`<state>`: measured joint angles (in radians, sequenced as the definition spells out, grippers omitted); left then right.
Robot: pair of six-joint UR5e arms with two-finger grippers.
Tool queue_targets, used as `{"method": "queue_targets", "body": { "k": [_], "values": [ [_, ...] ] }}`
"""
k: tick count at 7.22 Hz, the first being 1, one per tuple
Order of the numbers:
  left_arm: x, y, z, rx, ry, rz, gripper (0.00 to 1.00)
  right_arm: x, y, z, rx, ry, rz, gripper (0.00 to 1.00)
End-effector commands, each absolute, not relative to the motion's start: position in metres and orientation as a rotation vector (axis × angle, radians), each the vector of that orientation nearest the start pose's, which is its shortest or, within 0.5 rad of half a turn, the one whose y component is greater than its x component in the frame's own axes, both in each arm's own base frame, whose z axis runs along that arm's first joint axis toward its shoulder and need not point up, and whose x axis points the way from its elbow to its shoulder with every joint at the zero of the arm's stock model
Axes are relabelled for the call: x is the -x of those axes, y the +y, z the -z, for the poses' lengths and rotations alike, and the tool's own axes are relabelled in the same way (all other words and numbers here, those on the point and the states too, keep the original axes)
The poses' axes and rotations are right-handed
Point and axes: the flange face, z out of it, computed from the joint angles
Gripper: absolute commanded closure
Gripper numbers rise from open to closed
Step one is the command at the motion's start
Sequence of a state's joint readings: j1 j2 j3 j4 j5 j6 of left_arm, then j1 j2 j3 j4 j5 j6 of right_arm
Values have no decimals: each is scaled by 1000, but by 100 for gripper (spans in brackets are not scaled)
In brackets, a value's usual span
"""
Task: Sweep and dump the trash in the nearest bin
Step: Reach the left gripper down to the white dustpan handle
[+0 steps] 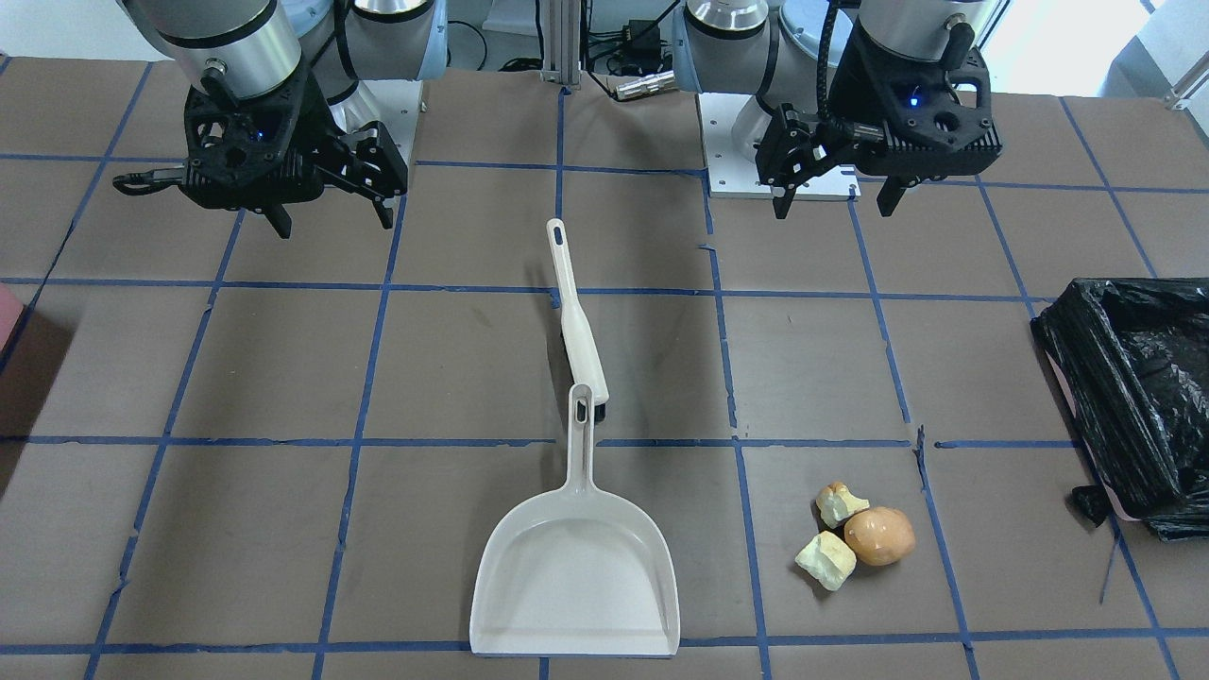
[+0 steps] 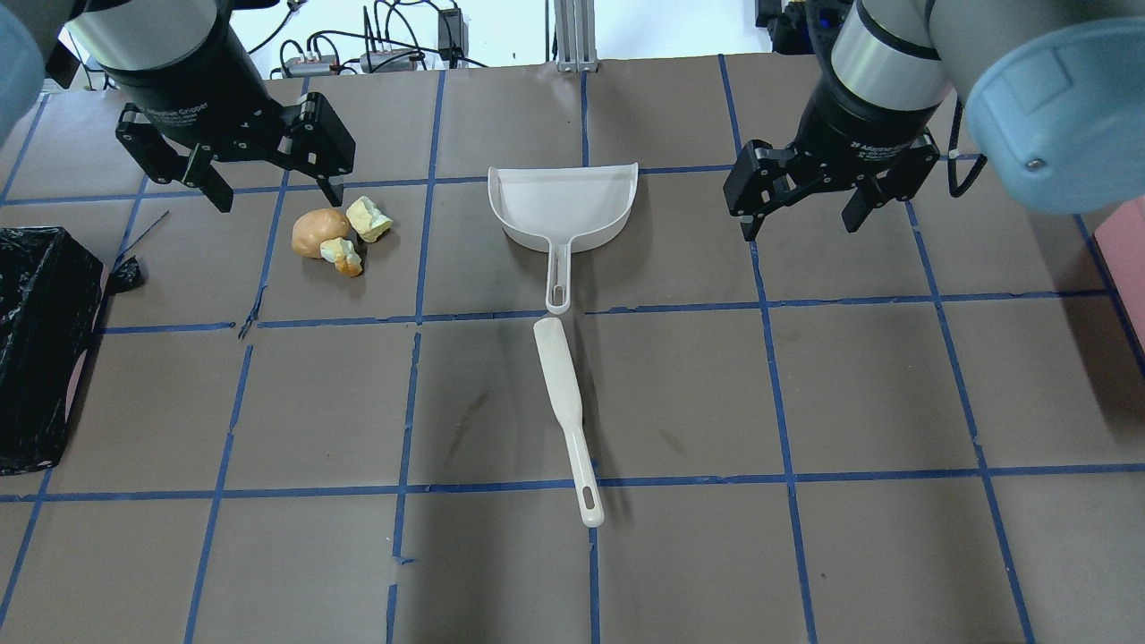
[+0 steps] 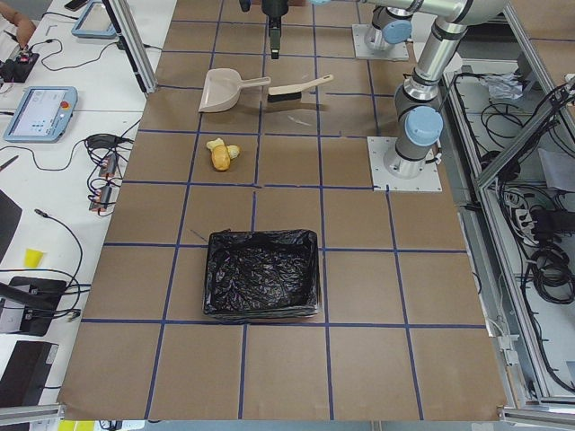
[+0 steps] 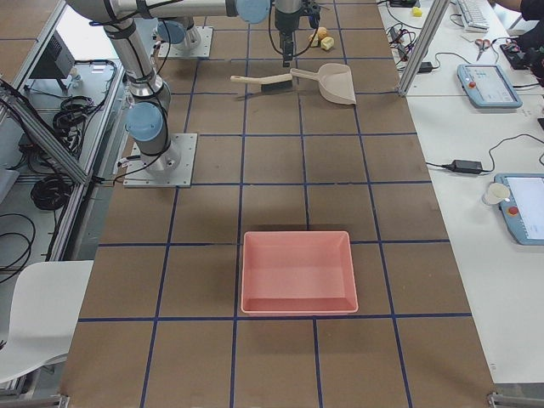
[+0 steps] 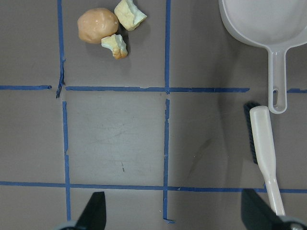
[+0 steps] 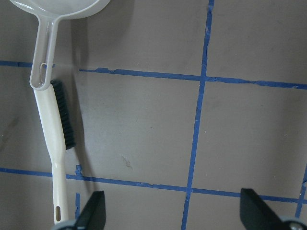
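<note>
The trash lies together on the brown table: a tan-orange potato-like lump (image 2: 319,233) and two pale yellow bread-like chunks (image 2: 368,219) (image 2: 343,256). My left gripper (image 2: 279,197) hangs open and empty high above them. The bin (image 2: 40,344), lined with a black bag, stands at the table's left end. A white dustpan (image 2: 562,207) lies mid-table, with a white brush (image 2: 566,402) lying just past its handle tip. My right gripper (image 2: 798,228) hangs open and empty to the right of the dustpan.
An unlined pink tray (image 4: 297,272) sits at the table's right end. Blue tape lines grid the table. The arm bases (image 1: 756,151) stand at the robot side. Cables and devices lie beyond the far edge.
</note>
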<state>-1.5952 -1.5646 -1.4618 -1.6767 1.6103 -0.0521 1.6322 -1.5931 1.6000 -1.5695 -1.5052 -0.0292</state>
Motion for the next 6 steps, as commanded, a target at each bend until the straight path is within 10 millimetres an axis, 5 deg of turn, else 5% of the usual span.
{"method": "queue_targets", "body": {
  "k": [1,3,6],
  "values": [
    [144,-483,-534,36,3099,15,0,-170,-471,-486,141,3071,-9,0],
    [146,-483,-532,43,3102,10,0,-170,-471,-486,139,3073,-7,0],
    [160,-501,-480,0,3106,-40,0,-170,-470,-485,139,3073,-14,0]
  ]
}}
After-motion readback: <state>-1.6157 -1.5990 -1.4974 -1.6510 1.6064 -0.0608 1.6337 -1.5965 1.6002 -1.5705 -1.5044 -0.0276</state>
